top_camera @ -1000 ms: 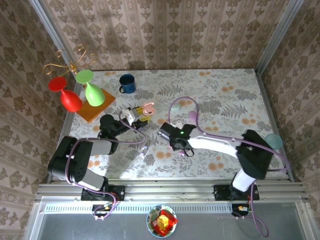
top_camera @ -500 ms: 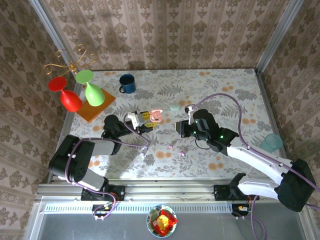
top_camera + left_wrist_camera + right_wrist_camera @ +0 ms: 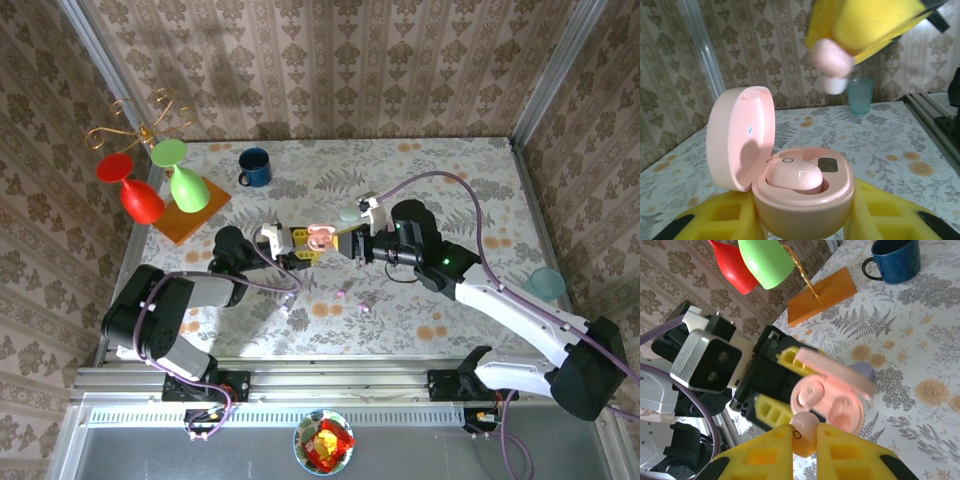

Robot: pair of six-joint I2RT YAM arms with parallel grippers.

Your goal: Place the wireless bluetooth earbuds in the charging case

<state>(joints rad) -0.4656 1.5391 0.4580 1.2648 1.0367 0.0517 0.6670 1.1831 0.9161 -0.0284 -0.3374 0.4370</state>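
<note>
Currently the two grippers meet tip to tip. The left gripper (image 3: pixel 298 248) has its yellow jaws closed tight on the base of the pink charging case (image 3: pixel 320 237), whose lid stands open. The right gripper (image 3: pixel 805 452) is closed on one pink earbud (image 3: pixel 804 431), held just in front of the empty well of the case. A second earbud (image 3: pixel 794 176) already sits in the other well. Beyond the jaws the flowered table (image 3: pixel 450 170) gives room up to the back wall. A mint case (image 3: pixel 348 213) lies just behind the right jaws, and loose earbuds (image 3: pixel 363 308) lie on the near side of them. Inside the lid is a small white sticker (image 3: pixel 749 131) with blue print, too small to read. Half a second ago the right gripper stood well apart on the right of the case; now it is just beside it, and the left gripper has brought the case a little to the right.
</note>
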